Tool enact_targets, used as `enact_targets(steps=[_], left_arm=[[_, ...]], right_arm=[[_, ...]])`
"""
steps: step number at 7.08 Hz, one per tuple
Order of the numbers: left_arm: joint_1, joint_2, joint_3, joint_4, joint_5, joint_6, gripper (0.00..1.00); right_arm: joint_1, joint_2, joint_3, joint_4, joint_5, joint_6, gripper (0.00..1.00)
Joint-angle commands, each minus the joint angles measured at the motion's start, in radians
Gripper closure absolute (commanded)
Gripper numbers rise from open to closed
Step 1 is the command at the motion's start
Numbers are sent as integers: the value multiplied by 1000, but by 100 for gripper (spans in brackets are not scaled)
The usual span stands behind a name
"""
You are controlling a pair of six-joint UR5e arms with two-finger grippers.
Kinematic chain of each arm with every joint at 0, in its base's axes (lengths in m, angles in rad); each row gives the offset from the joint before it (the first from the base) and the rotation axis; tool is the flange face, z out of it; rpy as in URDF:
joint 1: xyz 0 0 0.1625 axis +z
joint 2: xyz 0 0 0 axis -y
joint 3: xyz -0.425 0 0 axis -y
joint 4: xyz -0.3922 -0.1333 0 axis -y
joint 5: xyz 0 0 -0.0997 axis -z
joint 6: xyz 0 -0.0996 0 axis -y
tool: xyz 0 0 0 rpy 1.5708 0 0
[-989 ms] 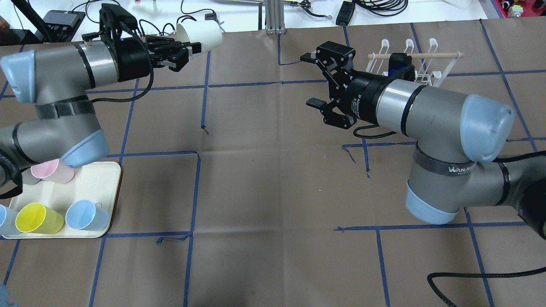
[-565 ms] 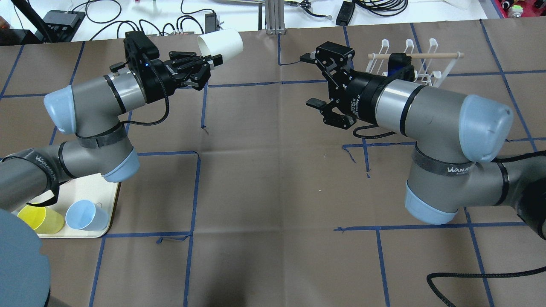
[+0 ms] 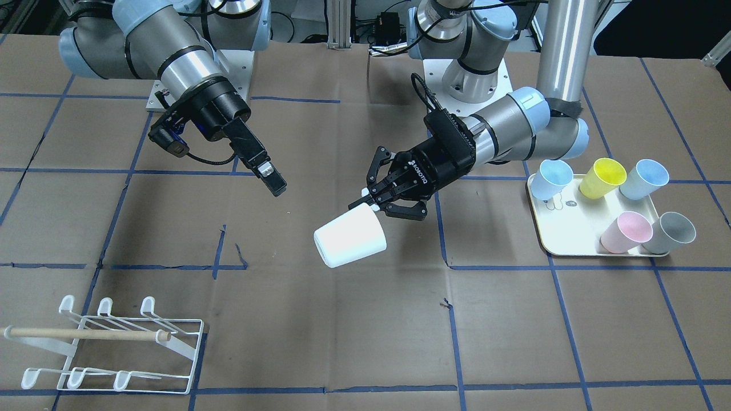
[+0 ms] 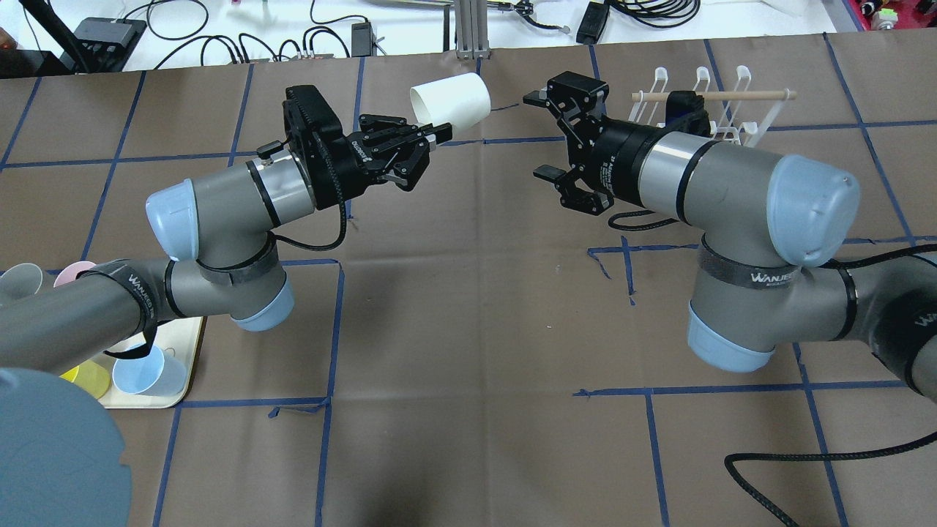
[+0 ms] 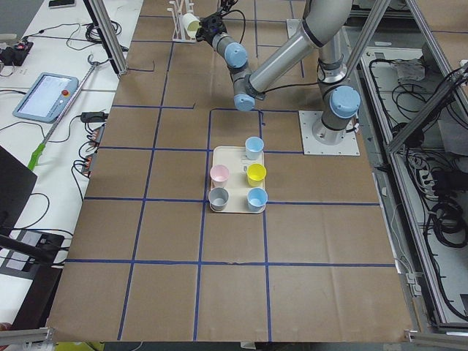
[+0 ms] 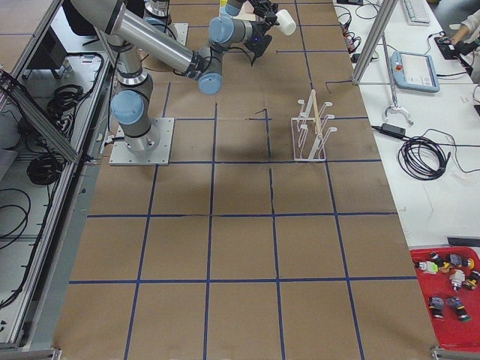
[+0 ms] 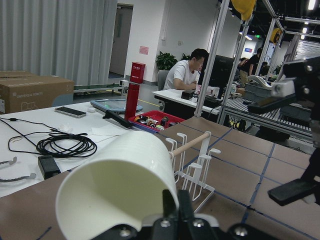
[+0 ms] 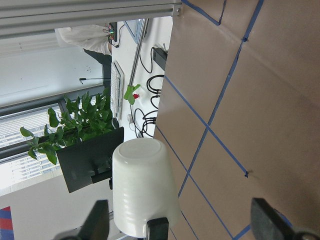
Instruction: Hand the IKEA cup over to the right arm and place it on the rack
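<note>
A white cup (image 4: 450,100) lies on its side in the air, pinched at its rim by my left gripper (image 4: 438,133), the ROBOTIQ one, which is shut on it. It also shows in the front view (image 3: 349,244) with the left gripper (image 3: 371,206) above it. The cup's base points toward my right gripper (image 4: 540,135), which is open and empty a short way to the cup's right, not touching it. The right wrist view shows the cup (image 8: 142,187) between the spread fingers but farther off. The white wire rack (image 4: 721,110) with a wooden dowel stands behind the right arm (image 3: 114,348).
A cream tray (image 3: 562,228) on the robot's left holds several coloured cups: light blue, yellow, pink and grey. The left arm covers part of it in the overhead view (image 4: 179,366). Cables lie beyond the table's far edge (image 4: 329,36).
My left arm has swung the white cup to the right, from the far left to close beside the right gripper. The right gripper has shifted slightly and stays open.
</note>
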Motion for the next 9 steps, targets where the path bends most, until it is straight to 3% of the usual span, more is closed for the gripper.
enact_targets(steps=[1,6,9], left_arm=[[-2,2,-7,4,0,-2,97],[-2,1,-5,4,1,-3,96],[-2,1,-5,4,3,-3,96]], right_arm=[[0,12,-6,-1,-17,-1,1],[129,93,-113,-6,-121,12,2],[151,142,-157,-6,-129,22,2]])
